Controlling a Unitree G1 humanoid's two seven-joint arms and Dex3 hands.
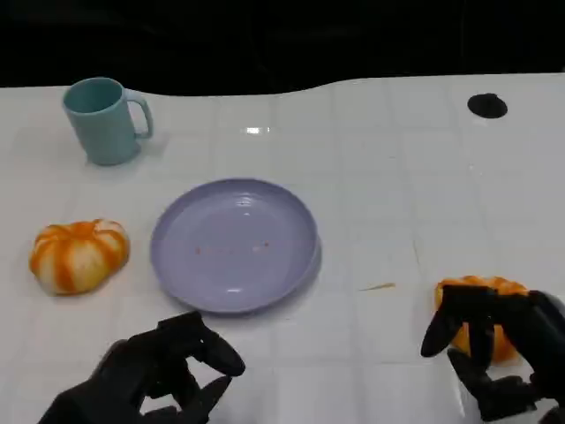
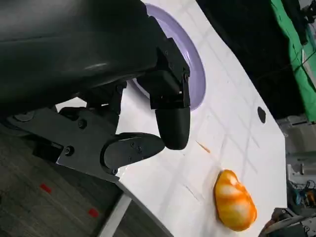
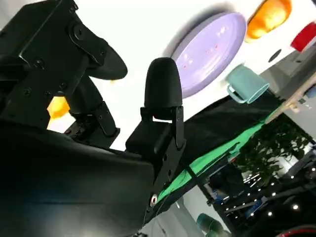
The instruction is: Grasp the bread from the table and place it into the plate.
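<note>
A lilac plate (image 1: pixel 234 243) sits mid-table on the white table (image 1: pixel 415 177), holding nothing but a few small specks. Two orange-and-white breads lie on the table, one on each side of the plate. The left bread (image 1: pixel 79 254) rests just beside the plate's left rim, apart from it and untouched. The right bread (image 1: pixel 481 305) lies well to the plate's right, nearer the table's front edge, and the right hand (image 1: pixel 499 344) hovers close to it, black fingers (image 1: pixel 441 327) not yet around it, though in the right wrist view a patch of orange shows between the fingers. The left hand (image 1: pixel 154 371) hovers in front of the plate, close to its near rim, fingers curled shut with nothing in them. A teal mug (image 1: pixel 104 119) stands upright behind the plate to the left, handle pointing right. A small dark round spot (image 1: pixel 486 106) marks the table far behind the plate on the right.
</note>
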